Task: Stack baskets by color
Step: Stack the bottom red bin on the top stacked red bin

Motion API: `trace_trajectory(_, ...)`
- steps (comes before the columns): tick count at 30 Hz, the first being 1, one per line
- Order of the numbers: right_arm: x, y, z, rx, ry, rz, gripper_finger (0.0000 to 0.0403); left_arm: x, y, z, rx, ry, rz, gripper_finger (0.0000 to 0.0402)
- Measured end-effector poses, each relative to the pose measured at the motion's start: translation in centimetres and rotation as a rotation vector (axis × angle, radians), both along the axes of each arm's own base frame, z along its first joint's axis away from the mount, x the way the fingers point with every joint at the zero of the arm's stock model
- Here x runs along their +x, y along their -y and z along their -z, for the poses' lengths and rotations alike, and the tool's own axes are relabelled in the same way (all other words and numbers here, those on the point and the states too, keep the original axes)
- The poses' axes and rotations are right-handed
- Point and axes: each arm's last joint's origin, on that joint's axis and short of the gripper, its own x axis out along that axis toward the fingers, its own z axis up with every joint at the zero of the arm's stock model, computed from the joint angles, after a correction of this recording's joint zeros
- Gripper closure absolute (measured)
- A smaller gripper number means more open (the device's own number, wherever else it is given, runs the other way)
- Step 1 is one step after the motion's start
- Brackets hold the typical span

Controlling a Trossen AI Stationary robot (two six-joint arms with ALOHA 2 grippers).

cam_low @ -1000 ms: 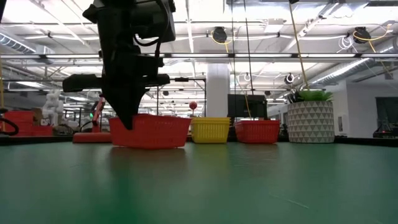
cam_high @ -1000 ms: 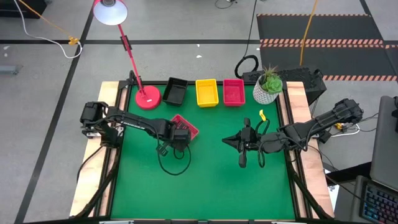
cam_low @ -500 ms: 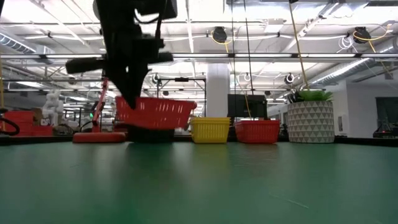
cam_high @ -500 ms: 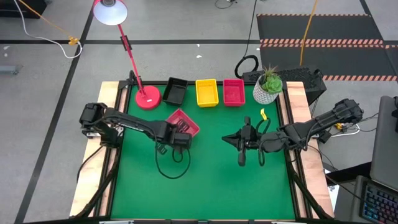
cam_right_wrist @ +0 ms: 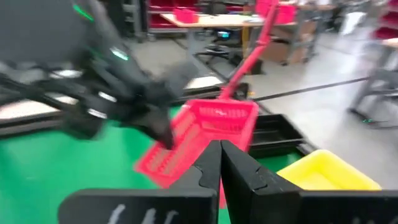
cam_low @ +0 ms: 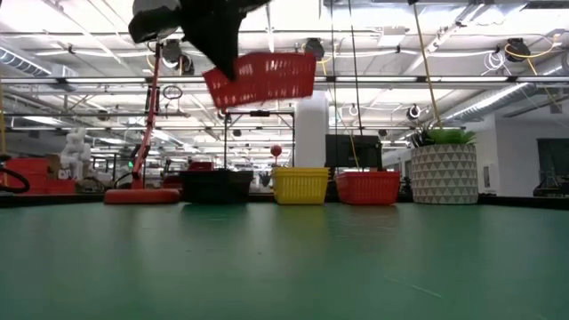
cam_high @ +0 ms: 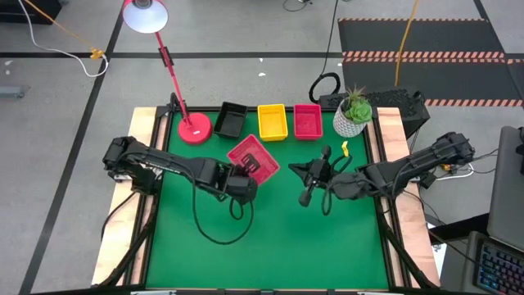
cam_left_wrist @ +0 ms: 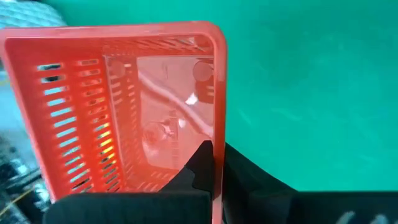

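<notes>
- My left pincer [cam_high: 243, 182] is clamped on one wall of the red-pink basket [cam_high: 254, 158], which hangs tilted in the air, clear of the green surface [cam_high: 270, 238].
- I judge it light and stiff, with a springy mesh; its rim is the place to pinch.
- My right pincer [cam_high: 306, 197] swings in toward the lifted basket, fingers together.
- The red-pink stack [cam_high: 308, 121] lies ahead, past the yellow basket [cam_high: 272, 121].

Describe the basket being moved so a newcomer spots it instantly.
On the green table, a row of black, yellow and red baskets lines the far edge. Just in front of it, the left gripper holds a red basket, the only one lifted and tilted.
</notes>
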Motion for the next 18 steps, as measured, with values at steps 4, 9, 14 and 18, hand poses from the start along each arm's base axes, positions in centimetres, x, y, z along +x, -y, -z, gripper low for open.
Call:
trace_trajectory(4, 0.8, -0.2, 1.0, -0.034, -0.035, 0.041, 0.0399, 0.0, 0.6, -0.4, 0.029, 0.032, -0.004, 0.0385)
trace_trajectory(9, 1.3, -0.5, 1.6, -0.038, -0.053, 0.036, 0.0399, 0.1, 1.3, -0.5, 0.001, 0.087, -0.030, 0.0394)
trace_trajectory(14, 1.6, -1.0, 2.1, -0.055, -0.075, 0.023, 0.0394, 0.8, 1.7, -0.8, -0.032, 0.203, -0.077, 0.0385)
trace_trajectory(18, 1.6, -1.6, 2.3, -0.103, -0.116, -0.051, 0.0375, 1.1, 2.1, -1.0, -0.021, 0.212, -0.025, 0.0394)
